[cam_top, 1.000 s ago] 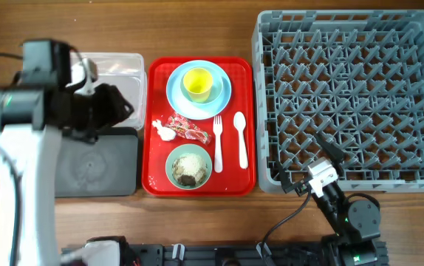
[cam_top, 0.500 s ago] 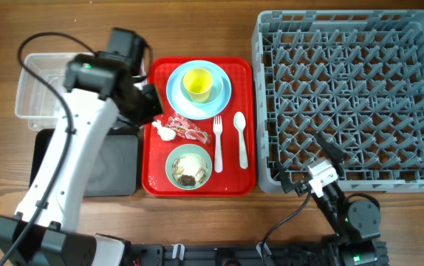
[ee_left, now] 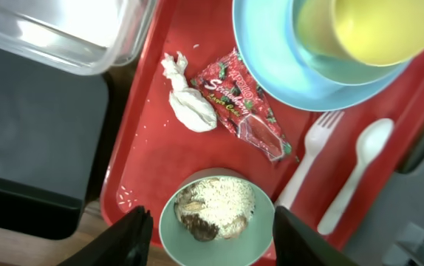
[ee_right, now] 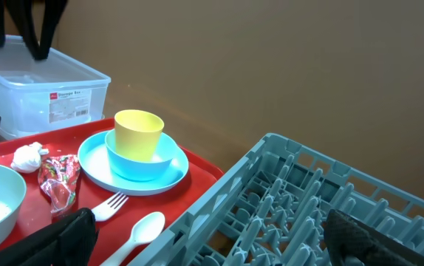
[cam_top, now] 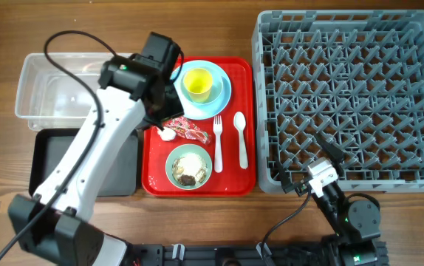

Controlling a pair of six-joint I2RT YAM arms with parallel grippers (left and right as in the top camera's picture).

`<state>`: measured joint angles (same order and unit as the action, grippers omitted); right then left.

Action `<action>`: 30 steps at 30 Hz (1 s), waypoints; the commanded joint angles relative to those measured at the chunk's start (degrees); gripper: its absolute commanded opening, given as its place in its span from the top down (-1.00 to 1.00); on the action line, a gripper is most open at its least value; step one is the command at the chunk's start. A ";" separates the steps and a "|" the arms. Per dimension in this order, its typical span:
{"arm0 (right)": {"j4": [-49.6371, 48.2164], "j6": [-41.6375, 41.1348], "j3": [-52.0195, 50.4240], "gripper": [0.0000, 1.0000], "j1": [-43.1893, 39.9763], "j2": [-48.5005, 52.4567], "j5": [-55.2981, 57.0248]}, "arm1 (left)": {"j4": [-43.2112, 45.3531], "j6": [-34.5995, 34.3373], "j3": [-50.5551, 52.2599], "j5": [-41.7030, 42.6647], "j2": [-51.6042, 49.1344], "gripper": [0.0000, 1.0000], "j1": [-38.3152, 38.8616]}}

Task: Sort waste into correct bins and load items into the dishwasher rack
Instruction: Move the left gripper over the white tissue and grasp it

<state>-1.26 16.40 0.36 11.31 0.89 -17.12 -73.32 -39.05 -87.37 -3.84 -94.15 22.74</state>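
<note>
Overhead: straight down. Left wrist: close above red rectangular plastic tray (cam_top: pixel 230 177). Right wrist: low, sidelong across it.

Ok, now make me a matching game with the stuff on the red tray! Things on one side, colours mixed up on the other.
Things:
1. cup
2. bowl
3. wrapper
4. fork

Colours:
A. white
B. red
C. yellow
D. pale green

Pairs: 1-C, 2-D, 3-B, 4-A
</note>
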 commanded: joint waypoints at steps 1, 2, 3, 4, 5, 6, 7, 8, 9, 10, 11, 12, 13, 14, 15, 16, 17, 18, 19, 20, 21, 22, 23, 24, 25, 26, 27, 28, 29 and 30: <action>-0.15 0.07 -0.07 -0.99 0.00 -0.46 -0.37 | 2.86 -2.08 4.76 -1.22 -1.70 -0.05 0.39; -0.15 0.07 -0.07 -0.99 0.00 -0.46 -0.37 | 4.15 -2.32 6.05 -1.22 -1.73 -0.03 0.39; -0.15 0.07 -0.07 -0.99 0.00 -0.46 -0.37 | 5.51 -2.75 7.39 -1.22 -1.77 0.01 0.39; -0.15 0.07 -0.07 -1.00 0.00 -0.46 -0.37 | 6.91 -3.58 8.76 -1.22 -1.77 0.04 0.39; -0.15 0.07 -0.07 -0.99 0.00 -0.46 -0.37 | 8.39 -4.11 10.14 -1.20 -1.77 0.08 0.39; -0.15 0.07 -0.07 -0.99 0.00 -0.46 -0.37 | 9.99 -4.39 11.50 -1.22 -1.77 0.10 0.39; -0.15 0.09 -0.07 -0.99 0.00 -0.46 -0.37 | 11.61 -4.59 12.83 -1.22 -1.77 0.11 0.39; -0.15 0.07 -0.07 -0.99 0.00 -0.46 -0.37 | 13.84 -4.81 14.56 -1.22 -1.77 0.13 0.39; -0.15 0.09 -0.07 -0.99 0.00 -0.46 -0.39 | 15.54 -4.96 15.82 -1.22 -1.77 0.14 0.42; -0.15 0.07 -0.07 -1.00 0.00 -0.46 -0.37 | 17.40 -4.96 17.11 -1.22 -1.77 0.15 0.39; -0.15 0.04 -0.07 -0.99 0.00 -0.46 -0.37 | 18.95 -4.96 18.25 -1.22 -1.77 0.15 0.39; -0.15 0.04 -0.07 -0.99 0.00 -0.46 -0.37 | 21.11 -4.96 19.82 -1.22 -1.77 0.14 0.39; -0.15 0.07 -0.07 -0.99 0.00 -0.46 -0.37 | 22.86 -4.96 21.00 -1.22 -1.77 0.15 0.39; -0.15 0.07 -0.07 -0.99 0.00 -0.46 -0.39 | 24.61 -4.96 22.27 -1.22 -1.77 0.15 0.39; -0.15 0.07 -0.07 -1.00 0.00 -0.46 -0.37 | 26.18 -4.96 23.34 -1.22 -1.77 0.16 0.39; -0.15 0.07 -0.07 -0.99 0.00 -0.46 -0.37 | 27.50 -4.96 24.26 -1.22 -1.77 0.15 0.39; -0.15 0.07 -0.07 -0.99 0.00 -0.46 -0.37 | 28.68 -4.96 25.09 -1.22 -1.77 0.15 0.39; -0.15 0.09 -0.07 -0.99 0.00 -0.46 -0.37 | 29.81 -4.96 25.88 -1.22 -1.77 0.16 0.39; -0.15 0.07 -0.07 -0.99 0.00 -0.46 -0.37 | 30.93 -4.96 26.62 -1.25 -1.77 0.15 0.39; -0.15 0.07 -0.07 -0.99 0.00 -0.46 -0.37 | 31.69 -4.96 27.10 -1.22 -1.79 0.15 0.39; -0.15 0.07 -0.07 -0.99 0.00 -0.46 -0.37 | 32.57 -4.96 27.67 -1.22 -1.90 0.15 0.39; -0.15 0.07 -0.07 -1.00 0.00 -0.46 -0.37 | 33.33 -4.96 28.20 -1.25 -2.01 0.15 0.39; -0.15 0.09 -0.07 -0.99 0.00 -0.46 -0.37 | 33.70 -4.96 28.50 -1.25 -2.21 0.16 0.39; -0.15 0.09 -0.07 -0.99 0.00 -0.46 -0.37 | 33.97 -4.96 28.76 -1.38 -2.32 0.17 0.39; -0.15 0.07 -0.07 -1.00 0.00 -0.46 -0.39 | 34.25 -5.03 29.11 -1.70 -2.40 0.17 0.39; -0.15 0.09 -0.07 -0.99 0.00 -0.46 -0.37 | 34.56 -5.18 29.46 -2.21 -2.40 0.18 0.39; -0.15 0.07 -0.07 -0.99 0.00 -0.46 -0.37 | 34.95 -5.18 29.88 -2.51 -2.40 0.18 0.39; -0.15 0.07 -0.07 -0.99 0.00 -0.46 -0.37 | 35.52 -5.18 30.36 -2.71 -2.40 0.18 0.39; -0.15 0.07 -0.07 -0.99 0.00 -0.46 -0.37 | 36.09 -5.16 30.84 -2.75 -2.40 0.18 0.39; -0.15 0.09 -0.07 -1.00 0.00 -0.46 -0.37 | 36.57 -5.16 31.28 -2.75 -2.43 0.18 0.39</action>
<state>-1.26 16.40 0.36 11.31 0.89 -17.12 -38.00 -43.24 -57.95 -4.93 -95.70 22.98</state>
